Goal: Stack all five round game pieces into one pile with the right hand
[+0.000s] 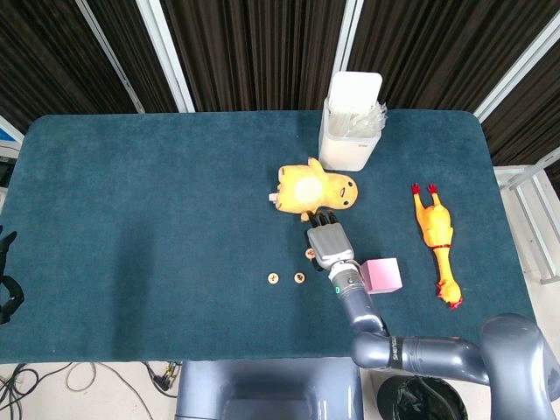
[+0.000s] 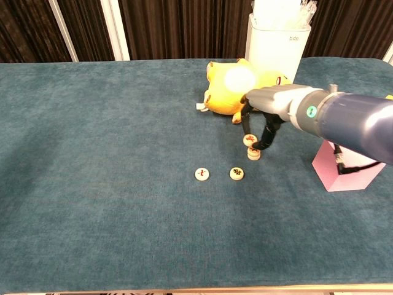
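Note:
My right hand point(image 2: 265, 120) pinches a round tan game piece point(image 2: 249, 140) and holds it just over a short pile of pieces point(image 2: 253, 153) near the table's middle. Two loose pieces point(image 2: 202, 174) point(image 2: 237, 174) lie flat, side by side, in front of the pile. In the head view the right hand point(image 1: 329, 243) covers most of the pile, and one round piece point(image 1: 310, 254) shows at its left edge. The two loose pieces point(image 1: 274, 278) point(image 1: 299, 278) lie to its lower left. Only dark fingers of my left hand point(image 1: 5, 293) show at the far left, off the table.
A yellow plush toy point(image 2: 236, 86) lies just behind the hand. Further back stands a white container point(image 2: 276, 43). A pink block point(image 2: 341, 166) sits to the right of the pile, and a rubber chicken point(image 1: 435, 236) lies near the right edge.

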### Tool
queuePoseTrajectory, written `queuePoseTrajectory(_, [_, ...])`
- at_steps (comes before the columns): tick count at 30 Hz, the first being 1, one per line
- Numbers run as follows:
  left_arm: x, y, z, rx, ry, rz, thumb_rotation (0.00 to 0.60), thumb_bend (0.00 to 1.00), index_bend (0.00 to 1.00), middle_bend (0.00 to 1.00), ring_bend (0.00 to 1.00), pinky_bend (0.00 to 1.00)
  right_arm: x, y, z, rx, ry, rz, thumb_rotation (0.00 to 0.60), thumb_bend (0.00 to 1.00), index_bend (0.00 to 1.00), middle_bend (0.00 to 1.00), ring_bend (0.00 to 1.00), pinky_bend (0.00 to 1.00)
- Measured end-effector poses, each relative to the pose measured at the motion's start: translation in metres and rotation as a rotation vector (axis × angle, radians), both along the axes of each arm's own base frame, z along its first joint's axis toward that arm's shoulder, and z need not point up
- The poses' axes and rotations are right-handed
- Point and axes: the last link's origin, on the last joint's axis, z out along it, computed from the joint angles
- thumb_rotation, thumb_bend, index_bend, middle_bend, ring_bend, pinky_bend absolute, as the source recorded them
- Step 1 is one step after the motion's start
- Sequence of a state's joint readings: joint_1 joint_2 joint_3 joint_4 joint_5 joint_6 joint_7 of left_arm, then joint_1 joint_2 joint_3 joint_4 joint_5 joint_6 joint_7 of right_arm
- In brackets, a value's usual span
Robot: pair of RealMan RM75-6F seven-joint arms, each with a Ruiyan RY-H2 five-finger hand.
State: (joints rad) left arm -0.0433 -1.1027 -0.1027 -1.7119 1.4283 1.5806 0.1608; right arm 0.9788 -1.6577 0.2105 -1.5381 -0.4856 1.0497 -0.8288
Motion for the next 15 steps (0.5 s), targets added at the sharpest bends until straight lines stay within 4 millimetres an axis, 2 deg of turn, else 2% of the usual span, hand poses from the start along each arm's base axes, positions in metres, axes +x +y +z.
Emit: queuePoseTrajectory(15, [0.0003, 0.0003, -0.0006, 0.002, 0.000, -0.001, 0.600, 0.82, 0.11, 0.00, 0.00, 0.02, -0.0071, -0.0005, -0.0072, 0.010, -0.002, -0.021, 0.600, 0.40, 0.53, 0.00, 0.00, 0.00])
